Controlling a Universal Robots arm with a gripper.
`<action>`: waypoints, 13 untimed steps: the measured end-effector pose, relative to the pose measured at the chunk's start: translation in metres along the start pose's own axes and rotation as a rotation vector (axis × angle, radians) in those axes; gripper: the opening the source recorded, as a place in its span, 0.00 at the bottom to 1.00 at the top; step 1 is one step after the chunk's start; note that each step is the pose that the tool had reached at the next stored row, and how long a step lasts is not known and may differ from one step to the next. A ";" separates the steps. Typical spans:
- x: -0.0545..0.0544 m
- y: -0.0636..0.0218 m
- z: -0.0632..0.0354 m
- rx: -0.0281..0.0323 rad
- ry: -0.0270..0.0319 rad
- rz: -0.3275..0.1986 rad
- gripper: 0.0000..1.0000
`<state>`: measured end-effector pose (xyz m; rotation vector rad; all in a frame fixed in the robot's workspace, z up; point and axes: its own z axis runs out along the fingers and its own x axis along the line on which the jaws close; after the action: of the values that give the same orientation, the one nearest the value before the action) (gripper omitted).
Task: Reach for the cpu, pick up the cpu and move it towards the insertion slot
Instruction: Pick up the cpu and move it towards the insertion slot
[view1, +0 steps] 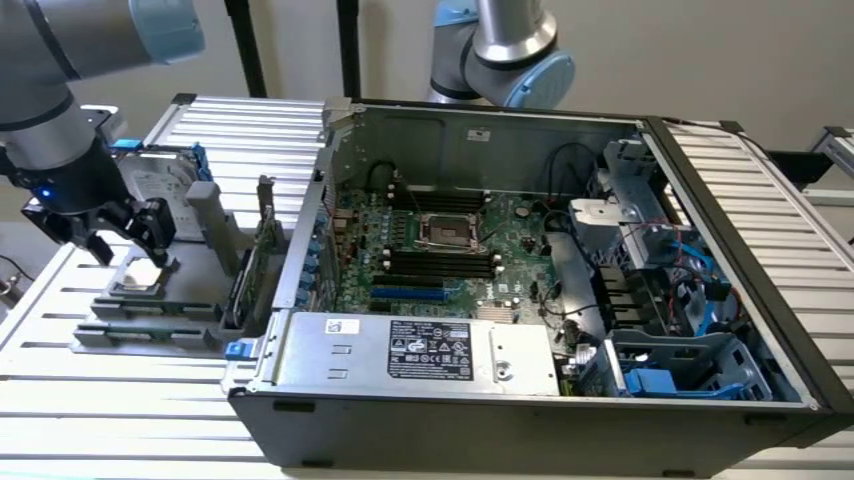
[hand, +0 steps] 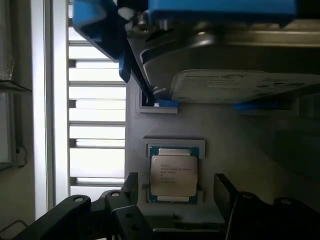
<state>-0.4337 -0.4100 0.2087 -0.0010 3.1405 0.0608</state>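
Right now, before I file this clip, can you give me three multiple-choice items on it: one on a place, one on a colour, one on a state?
1. Where does the cpu lie?
A. on the motherboard
B. in a recess of the grey holder
C. on top of the power supply

2. What colour are the rails on the hard drive?
A. red
B. yellow
C. blue

3. How does the gripper stand?
A. open, a finger on each side of the cpu
B. shut on the cpu, lifted clear
C. shut on the hard drive

Answers:
1 B, the chip sits framed in the holder's grey surface.
2 C, blue shows along the drive's edges.
3 A, the wrist view shows a gap between each finger and the chip.
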 end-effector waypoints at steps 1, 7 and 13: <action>0.000 -0.0001 0.0018 0.0000 -0.0002 0.000 0.71; 0.000 -0.0005 0.0127 0.0000 -0.0018 0.003 0.71; 0.001 -0.0006 0.0169 -0.0001 -0.0022 0.013 0.71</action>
<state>-0.4343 -0.4099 0.1918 0.0189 3.1385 0.0609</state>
